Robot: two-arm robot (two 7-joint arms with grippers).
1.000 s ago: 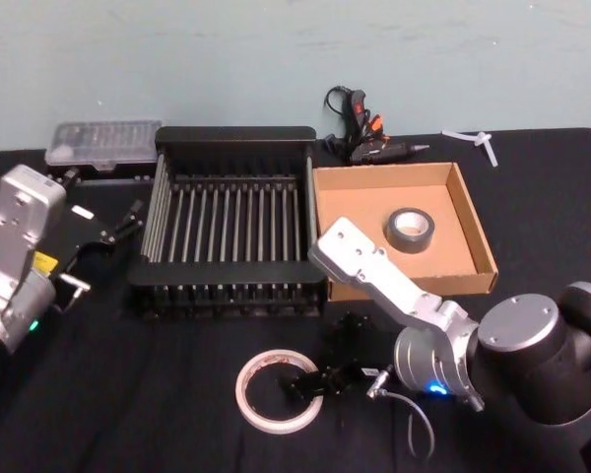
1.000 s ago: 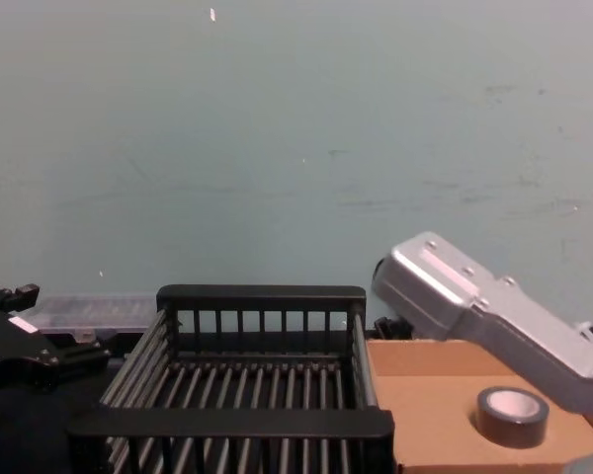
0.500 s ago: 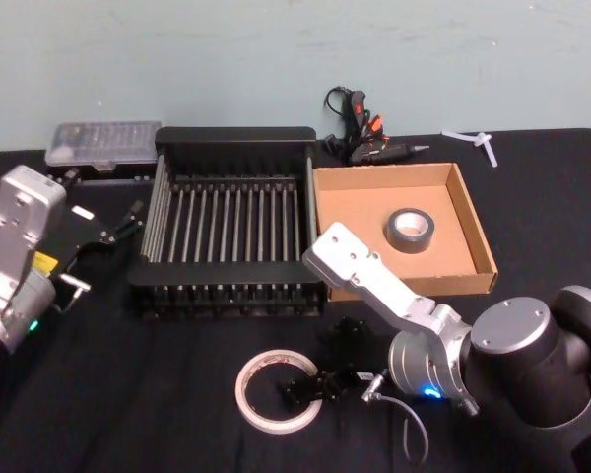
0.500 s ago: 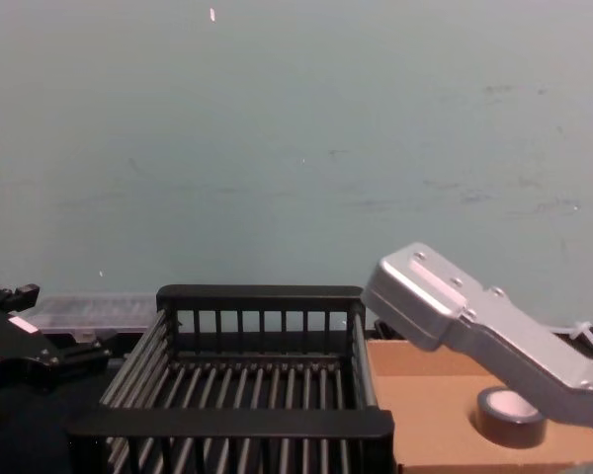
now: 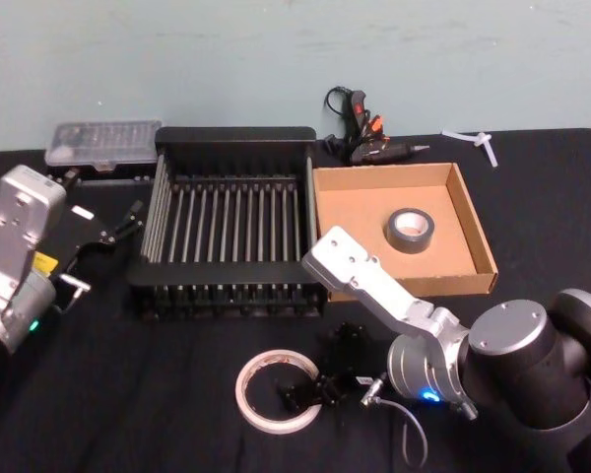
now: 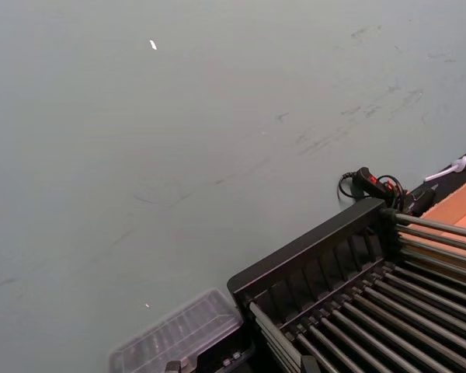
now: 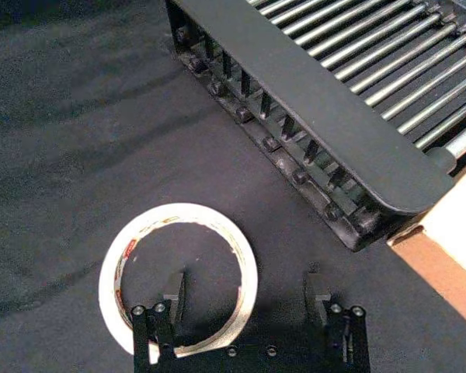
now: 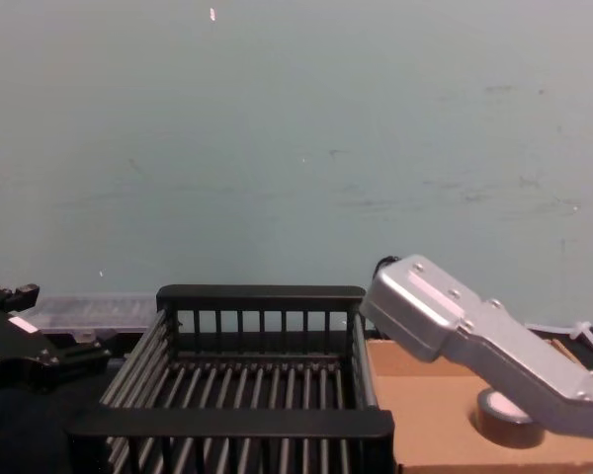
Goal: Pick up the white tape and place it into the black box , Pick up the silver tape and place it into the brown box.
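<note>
Pale teal wall rises behind our black-clothed desk (image 5: 98,414), and we take the black box (image 5: 231,137) as our landmark. Just in front of its near rim, a little toward the brown box side, the white tape (image 5: 278,393) lies flat on the cloth. Our right gripper (image 5: 310,390) hangs low over the ring's edge with its fingers (image 7: 174,291) spread: in the right wrist view one fingertip sits inside the centre hole and the other outside the band, so we judge that we are lining up to pinch the ring's wall, the only part of so thin a ring that offers a hold.

Directly to the right of the black box, touching its side, sits the brown box (image 5: 478,229). The silver tape (image 5: 411,230) lies inside it already, near its middle, so that half of the job looks done and only the white ring remains.

Our left gripper (image 5: 108,236) is parked left of the black box, off the crate's left wall; its fingers stand open. Behind the black box's far left corner is a clear plastic case (image 5: 103,144), and behind its far right corner a glue gun (image 5: 360,130).

Compared with a second ago, our right arm has sunk lower and drawn slightly nearer the ring; both tapes lie where they were.
</note>
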